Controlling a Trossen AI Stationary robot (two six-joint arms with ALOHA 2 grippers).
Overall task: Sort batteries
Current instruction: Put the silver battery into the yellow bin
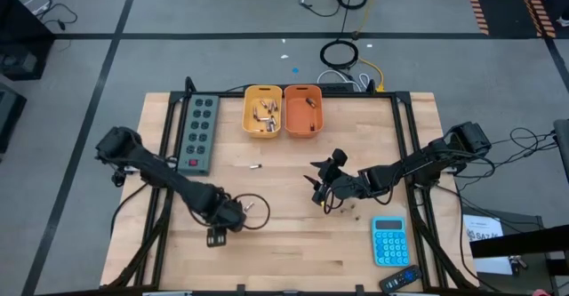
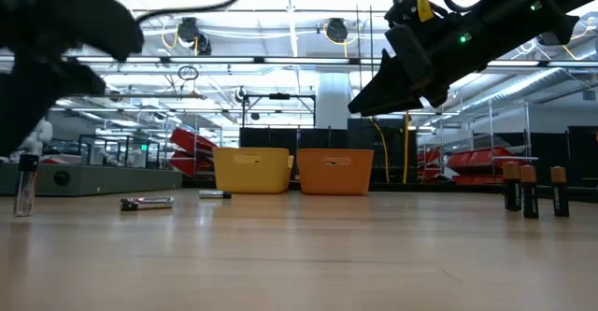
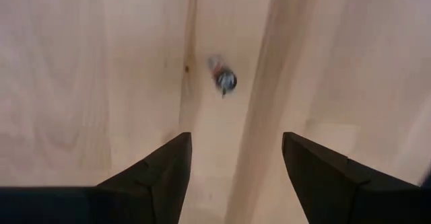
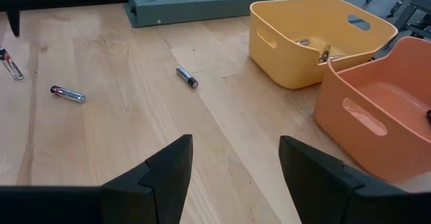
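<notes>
Pointing straight down, the left gripper (image 3: 232, 177) spreads its dark wedge fingers wide and empty above one upright cylindrical battery (image 3: 224, 80) on the pale wood-grain tabletop (image 1: 293, 252). The right gripper (image 4: 232, 177), fingers also wide, hovers mid-table. Its wrist view shows batteries lying loose (image 4: 186, 77) before the smooth yellow bin (image 4: 316, 39) and orange bin (image 4: 377, 109).

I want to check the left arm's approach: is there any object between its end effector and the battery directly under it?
Nothing visible. In the left wrist view the left end effector is open, and only bare table lies between its fingers and the battery just ahead.
</notes>
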